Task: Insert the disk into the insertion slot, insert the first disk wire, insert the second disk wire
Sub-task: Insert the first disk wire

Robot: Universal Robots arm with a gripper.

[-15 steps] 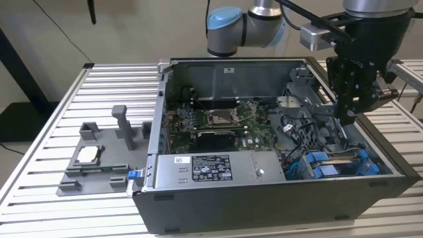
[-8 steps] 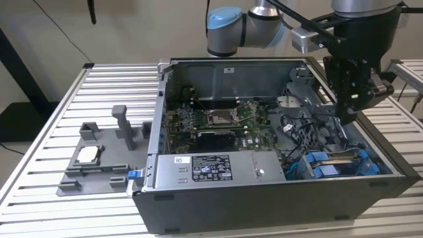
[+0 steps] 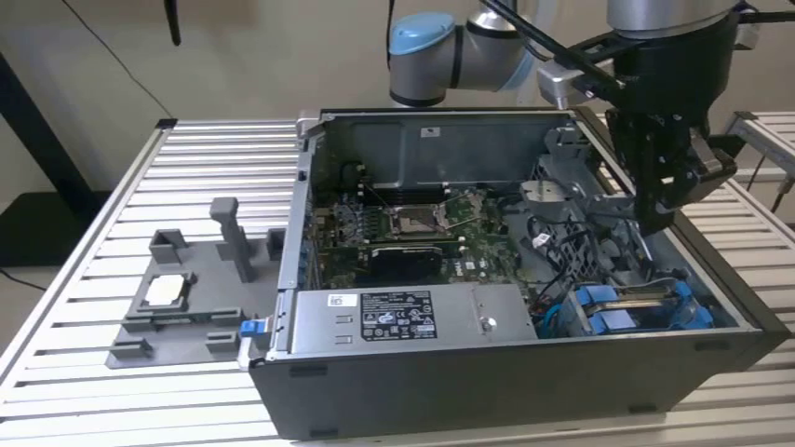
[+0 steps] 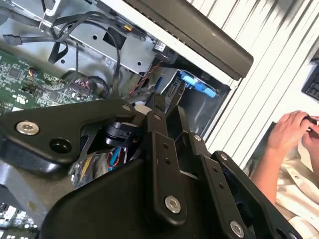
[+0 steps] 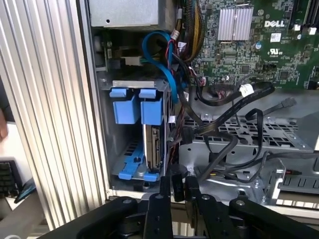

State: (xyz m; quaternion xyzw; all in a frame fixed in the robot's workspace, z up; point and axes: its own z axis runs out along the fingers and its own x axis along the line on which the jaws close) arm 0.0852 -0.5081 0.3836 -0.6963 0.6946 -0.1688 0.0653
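The gripper (image 5: 178,183) hangs inside the case (image 3: 497,400), just beside the slot (image 5: 130,149). The slot is in the case's near corner, on the exterior view's right. The fingers are still partly open around what looks like a black plug (image 5: 177,173), though the dark links around it make that hard to confirm. The disk (image 5: 152,142) already sits in the slot under a blue tab (image 5: 151,109), its connector edge facing the gripper.

The main risk is a skewed plug. If it meets the disk's connector tilted or off to one side, it could jam or bend the contacts. Loose black cables (image 5: 224,134) lie close by and could snag a finger. They could also drag on the plug's wire and twist it in the grip.
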